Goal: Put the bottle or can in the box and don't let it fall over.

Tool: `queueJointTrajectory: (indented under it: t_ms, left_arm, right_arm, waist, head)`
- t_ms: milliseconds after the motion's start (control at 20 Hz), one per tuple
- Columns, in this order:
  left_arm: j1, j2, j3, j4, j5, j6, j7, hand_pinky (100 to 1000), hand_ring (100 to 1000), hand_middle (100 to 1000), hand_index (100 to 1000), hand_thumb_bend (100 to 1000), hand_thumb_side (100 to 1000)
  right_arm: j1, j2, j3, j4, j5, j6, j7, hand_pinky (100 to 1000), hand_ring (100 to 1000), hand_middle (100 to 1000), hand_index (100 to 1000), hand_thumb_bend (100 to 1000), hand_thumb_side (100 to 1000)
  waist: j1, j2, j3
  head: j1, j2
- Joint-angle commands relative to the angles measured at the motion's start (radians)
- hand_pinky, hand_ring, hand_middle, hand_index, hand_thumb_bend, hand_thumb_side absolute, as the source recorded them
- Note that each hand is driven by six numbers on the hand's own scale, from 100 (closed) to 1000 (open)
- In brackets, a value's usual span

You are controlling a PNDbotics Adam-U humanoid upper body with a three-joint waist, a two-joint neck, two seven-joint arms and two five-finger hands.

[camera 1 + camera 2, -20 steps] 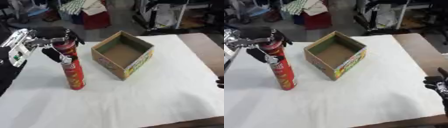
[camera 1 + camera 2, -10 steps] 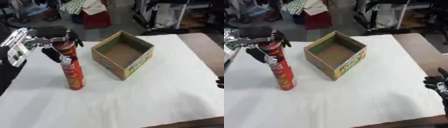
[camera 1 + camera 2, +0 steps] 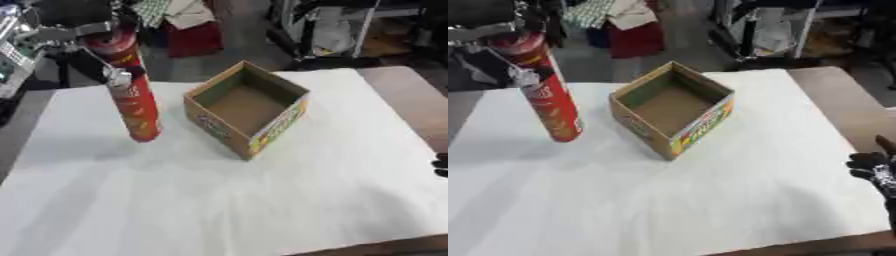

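left hand (image 3: 74, 27) at upper left corner of view, fingers curled round top of tall red can (image 3: 129, 90). can held by its upper end, slightly tilted with top leaning to the left, lower end lifted well clear of the white table cover (image 3: 219, 200). small pale tag or strap seen hanging on the can's side, below the hand. open cardboard box (image 3: 248, 114) to the right of the held can, near it but apart, standing on the cover with its mouth up and brown inside showing; coloured print on outer walls. can wholly outside the box, not yet placed. right hand (image 3: 875, 167) low at right edge of view, well apart from can and box, resting at the table's edge with fingers up and relaxed, holding nothing; only a sliver of it shows in the left eye view. bare brown tabletop (image 3: 842, 105) visible beyond the cover, just above the right hand. red bin (image 3: 191, 39) and cluttered floor beyond the far table edge, to the right of the left hand.
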Motion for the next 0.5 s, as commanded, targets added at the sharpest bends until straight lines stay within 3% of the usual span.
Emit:
queueJointTrajectory:
  t_ms: [50, 500]
  left_arm:
    - [-0.044, -0.027, 0.034, 0.022, -0.014, 0.015, 0.1, 222, 314, 424, 730, 100, 302]
    - [-0.085, -0.217, 0.029, 0.132, -0.145, 0.008, 0.4, 234, 313, 423, 737, 100, 330]
  right_arm:
    - [-0.008, -0.015, 0.006, -0.011, -0.007, -0.001, 0.009, 755, 732, 675, 1000, 100, 823]
    - [-0.035, -0.01, 0.034, -0.011, -0.019, -0.002, 0.038, 755, 732, 674, 1000, 100, 822]
  waist:
    - [-0.002, -0.012, -0.006]
    - [0.0, 0.006, -0.076]
  head:
    - [0.009, -0.01]
    - [0.057, -0.031]
